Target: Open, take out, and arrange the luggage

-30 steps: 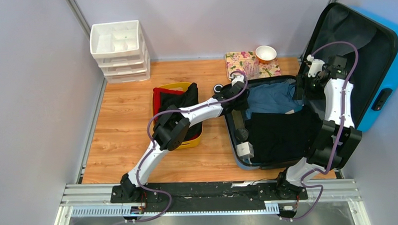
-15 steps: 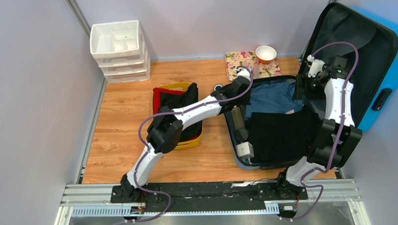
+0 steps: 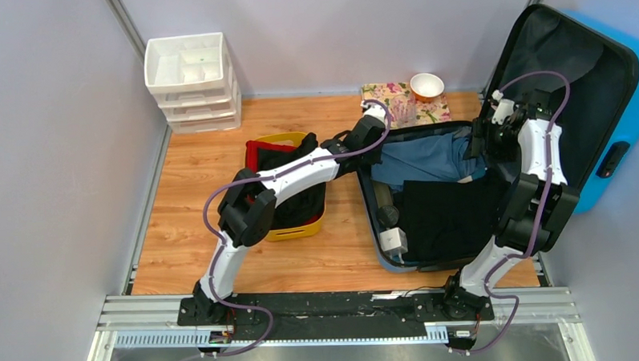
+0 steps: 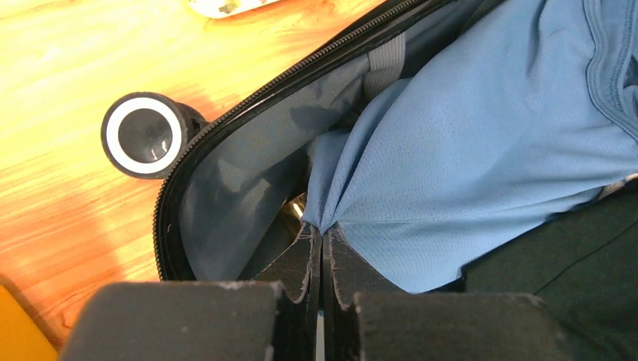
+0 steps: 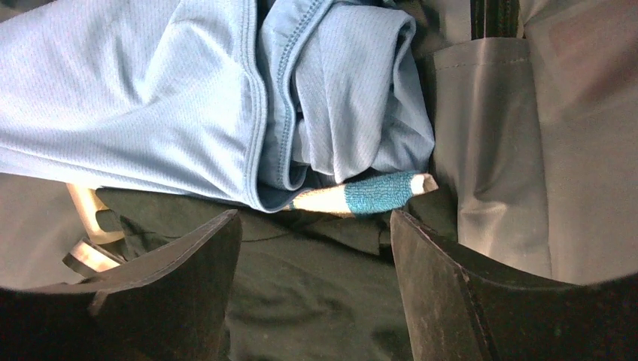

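The blue luggage (image 3: 614,98) lies open, its grey-lined lid (image 3: 569,59) standing up at the back right. Inside are a light-blue shirt (image 3: 428,157) at the back and a black garment (image 3: 450,216) in front. My left gripper (image 3: 369,151) is at the case's back left corner, shut on a pinched corner of the shirt (image 4: 481,150), jaws together (image 4: 322,229) just inside the zip rim (image 4: 248,113). My right gripper (image 3: 482,143) hangs open (image 5: 314,218) over the black garment (image 5: 301,301), nothing between its fingers. A teal and cream sock (image 5: 369,194) lies just beyond them.
A yellow tub (image 3: 290,228) with black and red clothes stands left of the case, under my left arm. At the back are white drawers (image 3: 191,81), a floral mat (image 3: 381,94) and a bowl (image 3: 427,86). A white box (image 3: 393,240) sits in the case's front left. A black wheel-like disc (image 4: 143,135) lies outside the rim.
My left gripper has closed on the blue shirt's corner and drawn it left and back, stretching the shirt out. The right gripper has sunk slightly.
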Controlling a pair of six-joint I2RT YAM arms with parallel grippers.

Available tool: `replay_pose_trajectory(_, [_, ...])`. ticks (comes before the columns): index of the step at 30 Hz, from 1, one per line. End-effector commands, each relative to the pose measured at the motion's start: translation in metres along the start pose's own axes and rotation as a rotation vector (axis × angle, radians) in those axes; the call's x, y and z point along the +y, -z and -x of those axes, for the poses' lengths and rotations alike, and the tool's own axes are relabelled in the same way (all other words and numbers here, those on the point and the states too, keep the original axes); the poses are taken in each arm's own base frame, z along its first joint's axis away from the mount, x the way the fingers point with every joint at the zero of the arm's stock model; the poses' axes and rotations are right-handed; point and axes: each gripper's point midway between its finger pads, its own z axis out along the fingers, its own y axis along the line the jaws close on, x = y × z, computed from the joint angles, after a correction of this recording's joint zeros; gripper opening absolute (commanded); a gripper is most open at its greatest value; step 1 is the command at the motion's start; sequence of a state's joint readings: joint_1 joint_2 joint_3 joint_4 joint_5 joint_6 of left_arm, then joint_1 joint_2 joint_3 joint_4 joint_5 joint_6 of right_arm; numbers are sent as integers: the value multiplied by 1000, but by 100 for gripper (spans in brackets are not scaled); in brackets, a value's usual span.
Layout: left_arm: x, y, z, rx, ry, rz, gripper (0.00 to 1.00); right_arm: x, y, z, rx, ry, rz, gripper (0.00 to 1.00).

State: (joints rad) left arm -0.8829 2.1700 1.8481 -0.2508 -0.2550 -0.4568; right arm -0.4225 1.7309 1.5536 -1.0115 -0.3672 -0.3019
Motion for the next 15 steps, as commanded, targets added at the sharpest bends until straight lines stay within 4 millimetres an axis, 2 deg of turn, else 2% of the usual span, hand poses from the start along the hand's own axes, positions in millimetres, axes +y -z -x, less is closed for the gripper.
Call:
replay_pose_trajectory(1, [-10, 13, 24, -46, -17, -76, 0, -5, -5, 23, -53, -36, 4, 77])
replay_pose_trajectory(5, [-30, 5, 10, -21, 14, -174, 0, -17, -18, 26, -44, -45, -26, 78])
replay_pose_trajectory(9, [-37, -4, 5, -5, 31, -198, 1, -27, -34, 31, -51, -50, -59, 80])
replay_pose_trajectory(14, [-41, -9, 2, -9, 28, -212, 15, -37, -55, 35, -60, -64, -157, 82])
replay_pose_trajectory(15, [-41, -10, 2, -10, 30, -217, 18, -37, -62, 31, -46, -64, -171, 82])
